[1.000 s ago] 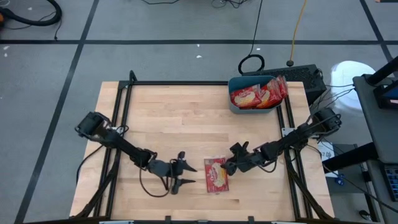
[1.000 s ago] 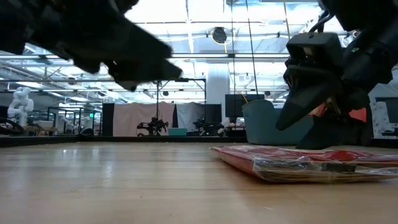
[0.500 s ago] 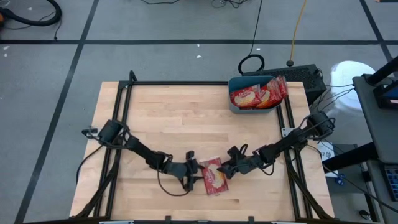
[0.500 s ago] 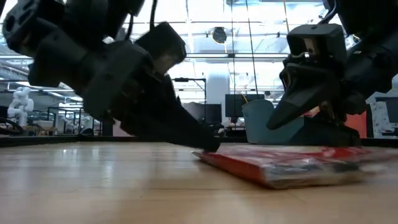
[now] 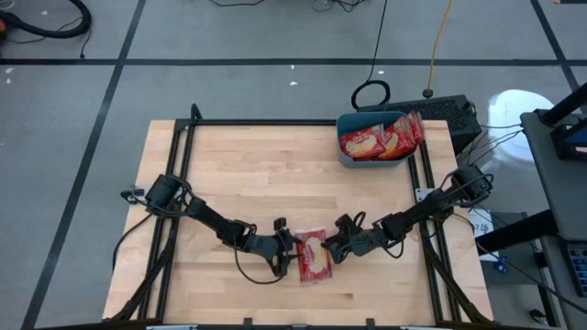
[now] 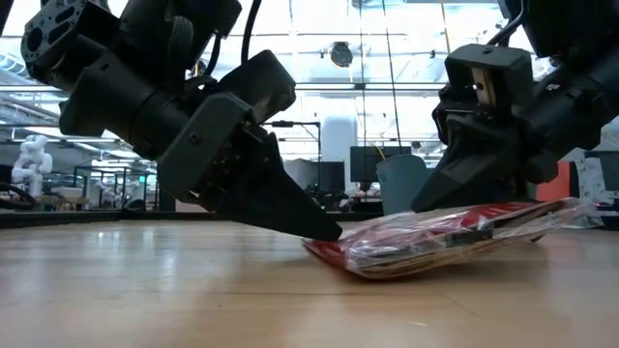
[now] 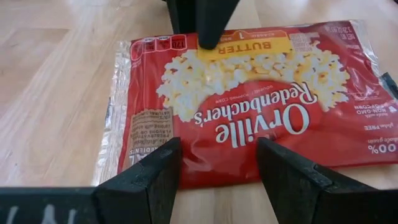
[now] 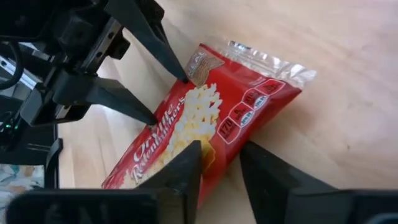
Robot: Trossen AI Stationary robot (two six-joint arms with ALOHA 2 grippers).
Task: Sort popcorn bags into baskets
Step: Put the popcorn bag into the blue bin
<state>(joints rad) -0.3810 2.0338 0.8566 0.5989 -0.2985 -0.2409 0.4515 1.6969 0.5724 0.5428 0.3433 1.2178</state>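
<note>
You have several popcorn bags in the teal bin [image 5: 371, 137] at the table's far right corner, and one Orville Redenbacher's bag [image 5: 314, 258] left near the front edge, with your right gripper [image 5: 334, 249] closing on it while the left gripper [image 5: 290, 260], fingers spread, braces its opposite edge.

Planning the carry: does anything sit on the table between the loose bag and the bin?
Nothing visible does. The bag lies between the left gripper and right gripper; bare table runs from it to the bin, though the right arm reaches across nearby.
</note>
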